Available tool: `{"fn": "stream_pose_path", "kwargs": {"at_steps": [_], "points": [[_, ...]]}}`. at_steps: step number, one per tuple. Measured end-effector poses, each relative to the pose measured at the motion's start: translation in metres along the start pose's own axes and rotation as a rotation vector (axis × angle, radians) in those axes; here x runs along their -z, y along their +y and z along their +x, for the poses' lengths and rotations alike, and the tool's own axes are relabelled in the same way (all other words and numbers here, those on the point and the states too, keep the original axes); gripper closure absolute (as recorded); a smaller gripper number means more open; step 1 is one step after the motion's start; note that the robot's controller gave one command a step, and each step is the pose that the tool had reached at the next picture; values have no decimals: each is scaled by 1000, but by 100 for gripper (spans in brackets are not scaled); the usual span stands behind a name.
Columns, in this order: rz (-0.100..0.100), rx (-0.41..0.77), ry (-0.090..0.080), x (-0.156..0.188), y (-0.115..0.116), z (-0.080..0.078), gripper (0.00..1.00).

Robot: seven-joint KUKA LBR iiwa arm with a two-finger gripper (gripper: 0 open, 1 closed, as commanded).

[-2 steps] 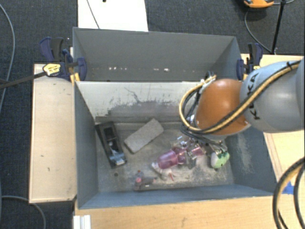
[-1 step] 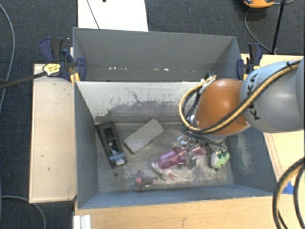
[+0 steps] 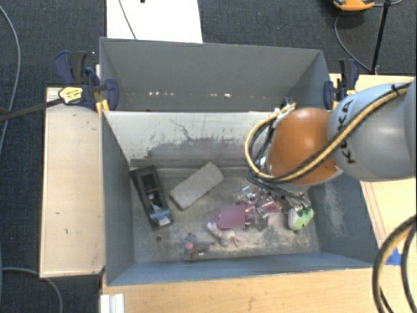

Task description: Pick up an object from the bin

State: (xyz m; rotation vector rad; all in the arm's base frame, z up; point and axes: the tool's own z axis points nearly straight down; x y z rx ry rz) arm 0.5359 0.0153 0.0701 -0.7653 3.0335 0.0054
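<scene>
My gripper [image 3: 258,206] is low over the bin floor, right of the middle, under the arm's orange cover. A flat maroon piece [image 3: 230,218] lies right against its left side; whether they touch I cannot tell. Just right of the gripper sits a small white and green object [image 3: 300,217]. Pale pink scraps [image 3: 218,231] lie in front of the maroon piece.
A grey rectangular block [image 3: 195,184] lies tilted at the middle of the floor. A black stapler-like tool [image 3: 152,197] rests along the left wall. A small red and dark item [image 3: 191,245] lies near the front wall. The arm comes in from the right.
</scene>
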Motion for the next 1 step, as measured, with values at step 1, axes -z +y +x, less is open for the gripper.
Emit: {"fn": "stream_pose_path", "kwargs": {"at_steps": [1], "points": [[0, -2, 0, 0, 0, 0, 100]]}}
